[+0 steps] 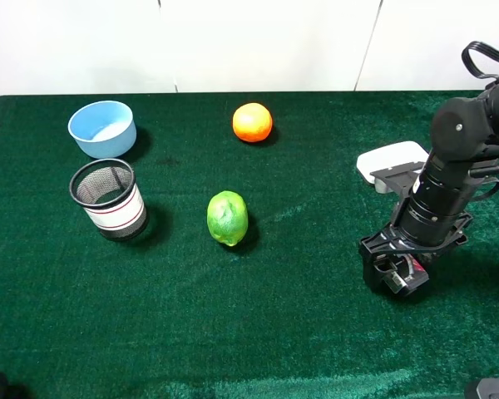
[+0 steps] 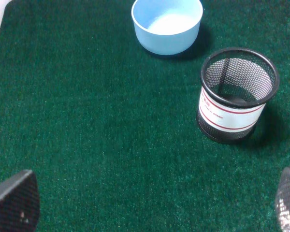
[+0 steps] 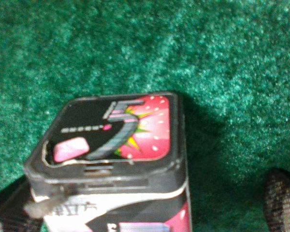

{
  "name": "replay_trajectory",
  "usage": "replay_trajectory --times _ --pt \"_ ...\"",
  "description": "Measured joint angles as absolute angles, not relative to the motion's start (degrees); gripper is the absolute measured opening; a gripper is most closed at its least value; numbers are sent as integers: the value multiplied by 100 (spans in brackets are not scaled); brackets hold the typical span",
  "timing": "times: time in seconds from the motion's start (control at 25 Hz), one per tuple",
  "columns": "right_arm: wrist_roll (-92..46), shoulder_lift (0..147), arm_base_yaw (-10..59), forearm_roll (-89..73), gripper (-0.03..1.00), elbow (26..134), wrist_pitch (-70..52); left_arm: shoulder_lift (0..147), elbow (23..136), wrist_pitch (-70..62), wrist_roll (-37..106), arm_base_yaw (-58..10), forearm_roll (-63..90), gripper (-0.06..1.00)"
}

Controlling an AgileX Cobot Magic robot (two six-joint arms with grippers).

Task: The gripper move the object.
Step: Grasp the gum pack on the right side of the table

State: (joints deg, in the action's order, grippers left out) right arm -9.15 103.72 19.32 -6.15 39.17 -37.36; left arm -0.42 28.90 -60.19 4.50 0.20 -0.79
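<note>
- Surface [image 1: 233, 349]: green felt. There looks to be free room at 9 o'clock of the box, with the lime [image 1: 227, 218] well apart.
- Right gripper [image 1: 397, 278]: at 4 o'clock on the surface, down over the box and much nearer to it than the left. Its jaws are parted and straddle the box without clamping it.
- Left gripper [image 2: 152, 207]: jaws wide and empty, high above the table.
- Box [image 3: 111, 130]: on the surface between the right jaws, against one finger with a gap to the other. Its long axis is hard to judge.

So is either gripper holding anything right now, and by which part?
Nothing is held. The right gripper straddles the black box with one finger clear of its side; the left gripper is open and empty.
</note>
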Motion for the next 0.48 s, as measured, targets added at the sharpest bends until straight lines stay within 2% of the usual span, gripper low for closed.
replay_trajectory --times 0.12,0.32,0.48 --pt "-915 10382 1932 -597 59 3917 -3730 -42 2890 -6019 450 20 -79 99" --pt "-915 10408 1932 -596 35 3917 -3719 -42 2890 -6019 450 20 -79 99" --pt "-915 10408 1932 -609 33 3917 -3692 -42 2890 -6019 450 20 -79 99"
